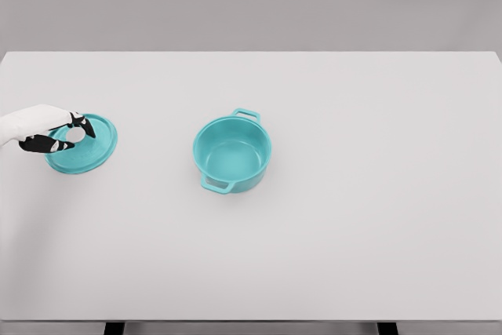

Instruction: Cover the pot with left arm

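A white table (353, 233) holds an open teal pot (232, 154) near centre. At nine o'clock from it, well apart, lies its teal lid (86, 151). The left hand (59, 135) pinches the lid's knob with dark fingertips. A shallow pinch could let the lid slip or tilt. Nothing lies between lid and pot.
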`<state>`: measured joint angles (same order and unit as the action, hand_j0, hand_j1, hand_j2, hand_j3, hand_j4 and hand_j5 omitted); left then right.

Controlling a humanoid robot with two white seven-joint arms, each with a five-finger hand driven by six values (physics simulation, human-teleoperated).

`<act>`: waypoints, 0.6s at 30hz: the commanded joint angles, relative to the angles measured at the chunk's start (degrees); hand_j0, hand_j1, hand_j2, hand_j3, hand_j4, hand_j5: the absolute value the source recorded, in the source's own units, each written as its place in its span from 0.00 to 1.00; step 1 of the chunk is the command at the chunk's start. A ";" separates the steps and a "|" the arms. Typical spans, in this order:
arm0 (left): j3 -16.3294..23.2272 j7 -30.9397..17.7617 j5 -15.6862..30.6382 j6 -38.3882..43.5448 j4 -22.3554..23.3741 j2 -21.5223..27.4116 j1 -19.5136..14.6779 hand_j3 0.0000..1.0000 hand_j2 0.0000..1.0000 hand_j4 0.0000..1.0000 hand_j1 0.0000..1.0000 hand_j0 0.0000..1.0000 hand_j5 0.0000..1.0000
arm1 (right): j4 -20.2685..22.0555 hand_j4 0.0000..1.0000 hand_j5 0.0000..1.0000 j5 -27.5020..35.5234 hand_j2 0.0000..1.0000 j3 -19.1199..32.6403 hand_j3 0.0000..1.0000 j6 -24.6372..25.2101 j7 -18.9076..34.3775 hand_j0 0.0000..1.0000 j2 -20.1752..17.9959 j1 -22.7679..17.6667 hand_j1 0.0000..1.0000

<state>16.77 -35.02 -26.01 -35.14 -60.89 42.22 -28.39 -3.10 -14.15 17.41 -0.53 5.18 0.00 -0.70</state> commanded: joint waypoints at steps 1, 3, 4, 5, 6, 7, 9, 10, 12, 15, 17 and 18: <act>-0.16 0.02 0.35 0.14 -0.02 0.06 0.00 0.52 0.52 0.52 0.52 0.52 0.52 | 0.02 1.00 1.00 0.00 1.00 0.00 1.00 0.00 0.01 1.00 0.00 0.00 1.00; -0.25 0.02 0.35 0.14 -0.10 0.06 0.00 0.51 0.51 0.51 0.51 0.51 0.51 | 0.02 1.00 1.00 0.00 1.00 0.00 1.00 0.00 0.01 1.00 0.00 0.00 1.00; -0.25 0.02 0.35 0.14 -0.10 0.06 0.00 0.51 0.51 0.51 0.51 0.51 0.51 | 0.02 1.00 1.00 0.00 1.00 0.00 1.00 0.00 0.01 1.00 0.00 0.00 1.00; -0.33 0.02 0.43 0.14 -0.28 0.14 0.00 0.51 0.51 0.51 0.51 0.51 0.51 | 0.02 1.00 1.00 0.00 1.00 0.00 1.00 0.00 0.01 1.00 0.00 0.00 1.00; -0.33 0.02 0.52 0.14 -0.37 0.15 0.00 0.51 0.51 0.51 0.51 0.51 0.51 | -0.06 1.00 1.00 0.00 1.00 0.00 1.00 0.00 0.01 1.00 0.00 0.00 1.00; -0.42 0.02 0.61 0.14 -0.63 0.15 0.00 0.51 0.51 0.51 0.51 0.51 0.51 | 0.02 1.00 1.00 0.00 1.00 0.00 1.00 0.00 0.01 1.00 0.00 0.00 1.00; -0.51 0.02 0.79 0.14 -0.72 0.23 0.00 0.50 0.50 0.50 0.50 0.50 0.50 | -0.06 1.00 1.00 0.00 1.00 0.00 1.00 0.00 0.01 1.00 0.00 0.00 1.00; -0.51 0.02 0.96 0.14 -0.81 0.41 -0.09 0.49 0.49 0.49 0.49 0.49 0.49 | 0.02 1.00 1.00 0.00 1.00 0.00 1.00 0.00 0.01 1.00 0.00 0.00 1.00; -0.51 0.02 1.05 0.14 -2.30 0.76 -0.09 0.49 0.49 0.49 0.49 0.49 0.49 | -0.07 1.00 1.00 0.00 1.00 0.00 1.00 0.00 0.01 1.00 0.00 0.00 1.00; -0.42 0.02 1.14 0.14 -4.14 0.85 -0.18 0.49 0.49 0.49 0.49 0.49 0.49 | 0.02 1.00 1.00 0.00 1.00 0.00 1.00 0.00 0.01 1.00 0.00 0.00 1.00; -0.42 0.02 1.14 0.14 -6.08 0.94 -0.26 0.49 0.49 0.49 0.49 0.49 0.49 | -0.06 1.00 1.00 0.00 1.00 0.00 1.00 0.00 0.01 1.00 0.00 0.00 1.00; -0.42 0.02 1.14 0.14 -7.04 1.02 -0.18 0.49 0.49 0.49 0.49 0.49 0.49 | 0.02 1.00 1.00 0.00 1.00 0.00 1.00 0.00 0.01 1.00 0.00 0.00 1.00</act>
<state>16.36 -35.02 -25.29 -35.16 -66.18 43.11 -28.56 -3.10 -14.15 17.41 -0.53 5.18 0.00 -0.70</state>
